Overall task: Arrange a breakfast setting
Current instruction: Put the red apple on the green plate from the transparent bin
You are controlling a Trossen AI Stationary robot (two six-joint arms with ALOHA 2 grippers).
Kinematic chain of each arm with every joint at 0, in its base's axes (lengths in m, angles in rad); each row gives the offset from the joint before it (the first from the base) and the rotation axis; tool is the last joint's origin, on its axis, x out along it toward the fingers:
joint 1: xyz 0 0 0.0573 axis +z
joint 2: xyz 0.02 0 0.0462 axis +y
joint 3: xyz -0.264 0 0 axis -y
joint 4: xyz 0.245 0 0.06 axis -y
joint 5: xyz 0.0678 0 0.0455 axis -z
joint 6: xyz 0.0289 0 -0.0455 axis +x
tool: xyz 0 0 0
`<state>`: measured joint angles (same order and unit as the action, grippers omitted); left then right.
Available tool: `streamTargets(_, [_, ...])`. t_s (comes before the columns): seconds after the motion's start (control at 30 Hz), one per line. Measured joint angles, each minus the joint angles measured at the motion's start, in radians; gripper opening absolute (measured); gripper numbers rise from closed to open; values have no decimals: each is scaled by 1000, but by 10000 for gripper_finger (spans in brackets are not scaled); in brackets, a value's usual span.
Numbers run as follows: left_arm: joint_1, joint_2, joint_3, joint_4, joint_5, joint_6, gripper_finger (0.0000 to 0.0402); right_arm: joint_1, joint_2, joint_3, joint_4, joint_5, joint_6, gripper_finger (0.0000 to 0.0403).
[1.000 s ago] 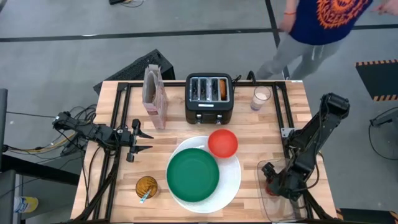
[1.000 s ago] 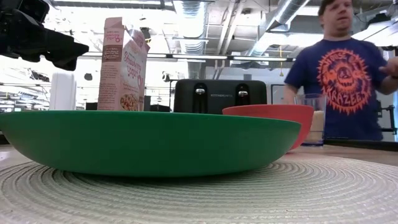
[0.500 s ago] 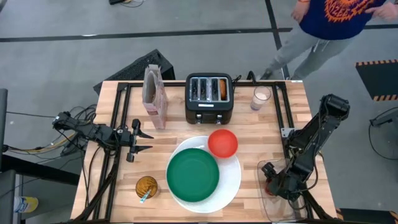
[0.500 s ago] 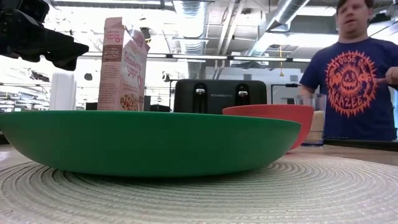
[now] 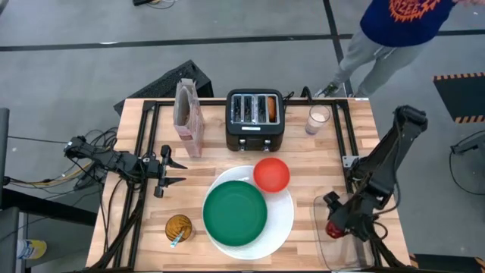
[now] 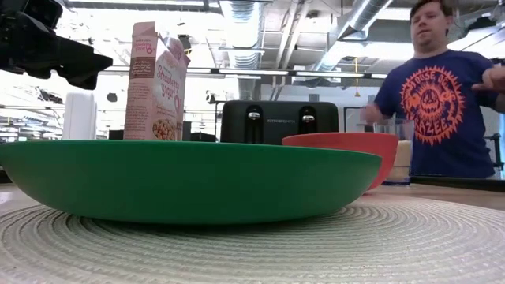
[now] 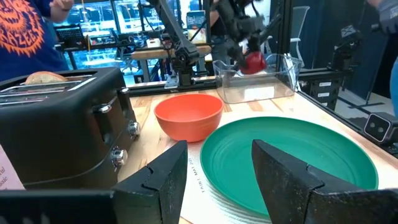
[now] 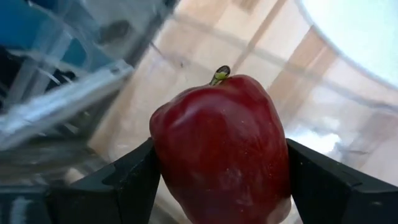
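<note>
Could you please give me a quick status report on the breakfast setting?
Right gripper shut on red apple over clear container. Left gripper open, idle at table's left. Nothing in the way.

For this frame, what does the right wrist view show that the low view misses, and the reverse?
Only the right wrist view shows the small red fruit with its stem, clamped between the right gripper fingers over a clear plastic container.

Only the low view shows the pinkish cereal box, black toaster, smaller green plate, small red-orange bowl and a person in a blue shirt.

Both share only the setting's base: the large white plate in the wrist view, likely the pale ribbed surface under the green plate.
</note>
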<state>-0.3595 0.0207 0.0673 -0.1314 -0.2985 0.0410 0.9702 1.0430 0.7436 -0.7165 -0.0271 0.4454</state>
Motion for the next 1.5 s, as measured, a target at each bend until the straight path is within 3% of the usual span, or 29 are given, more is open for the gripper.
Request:
streamTargets(0.33, [0, 0, 0, 0, 0, 0, 171, -127, -106, 148, -52, 83, -10, 316])
streamTargets(0.63, [0, 0, 0, 0, 0, 0, 171, -283, -110, 194, 178, 170, -65, 316])
streamTargets(1.0, [0, 0, 0, 0, 0, 0, 171, -434, 17, 194, 500, 196, -166, 316])
streamTargets(1.5, [0, 0, 0, 0, 0, 0, 171, -568, 295, 194, 904, 289, -71, 316])
